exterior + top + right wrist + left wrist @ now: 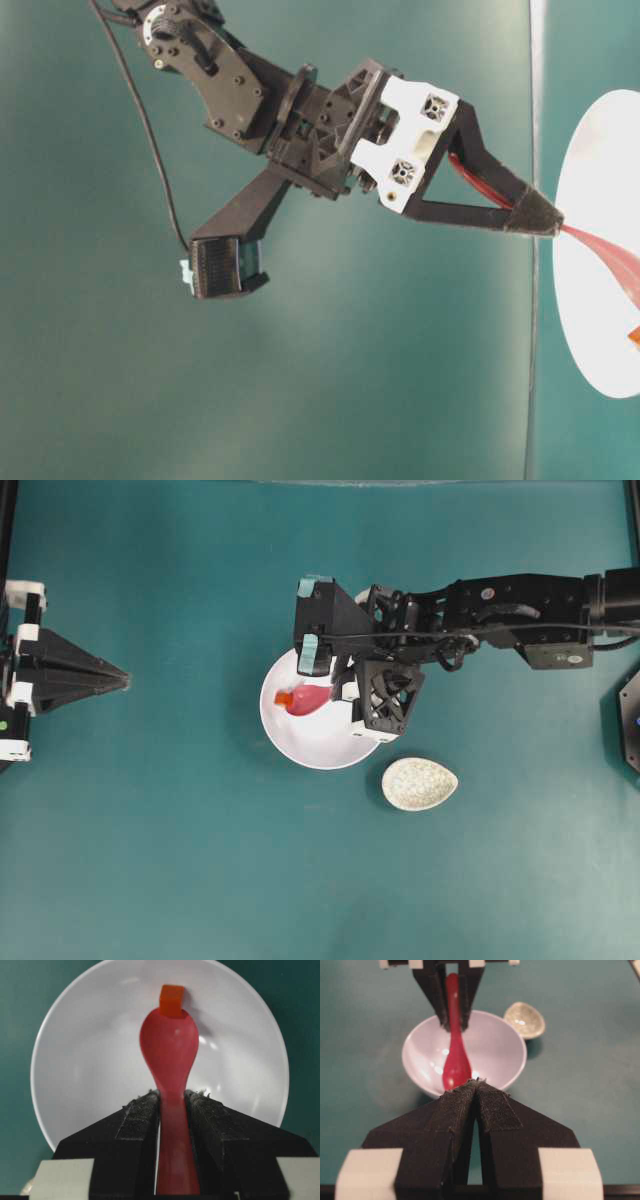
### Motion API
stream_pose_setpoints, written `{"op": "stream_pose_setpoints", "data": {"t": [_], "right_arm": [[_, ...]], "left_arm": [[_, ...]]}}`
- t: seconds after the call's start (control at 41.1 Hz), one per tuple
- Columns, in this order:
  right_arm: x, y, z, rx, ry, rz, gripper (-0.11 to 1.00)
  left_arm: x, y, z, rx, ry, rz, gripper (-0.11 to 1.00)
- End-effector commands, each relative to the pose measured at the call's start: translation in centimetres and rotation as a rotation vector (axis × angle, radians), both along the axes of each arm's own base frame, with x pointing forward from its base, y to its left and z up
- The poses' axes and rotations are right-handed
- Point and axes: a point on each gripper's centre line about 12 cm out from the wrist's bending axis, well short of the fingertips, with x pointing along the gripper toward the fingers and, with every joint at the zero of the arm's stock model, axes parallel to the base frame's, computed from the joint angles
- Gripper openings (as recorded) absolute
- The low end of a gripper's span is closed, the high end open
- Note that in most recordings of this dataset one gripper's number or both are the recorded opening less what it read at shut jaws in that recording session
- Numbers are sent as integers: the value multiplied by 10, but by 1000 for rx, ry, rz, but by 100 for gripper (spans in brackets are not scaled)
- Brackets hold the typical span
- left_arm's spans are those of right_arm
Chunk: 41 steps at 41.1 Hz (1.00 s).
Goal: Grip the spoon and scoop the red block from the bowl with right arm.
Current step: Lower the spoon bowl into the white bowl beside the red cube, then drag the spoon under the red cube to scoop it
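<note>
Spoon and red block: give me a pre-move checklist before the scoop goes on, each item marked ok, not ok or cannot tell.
1. Right gripper clamped on the spoon handle: ok.
2. Spoon scoop inside the bowl: ok.
3. Red block at the tip of the scoop, in line with it: ok.
4. Block already sitting in the scoop: not ok; it lies just beyond the tip.
5. Scoop edge touching the block: cannot tell.
6. Left gripper out of the way, shut and well clear of the bowl: ok.
</note>
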Motion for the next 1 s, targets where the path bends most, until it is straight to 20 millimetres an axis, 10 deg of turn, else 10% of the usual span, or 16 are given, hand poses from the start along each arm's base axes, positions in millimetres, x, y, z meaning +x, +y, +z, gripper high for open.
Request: {"op": "stream_pose_setpoints", "data": {"t": [0.0,0.972], "right_arm": [[6,-1,16,-3,-55,-7,25],[2,-1,26,2,-161,-57,25]], "left_arm": [[3,0,9,3,-23,-1,-1],[3,0,10,0,-28,0,-1]]}}
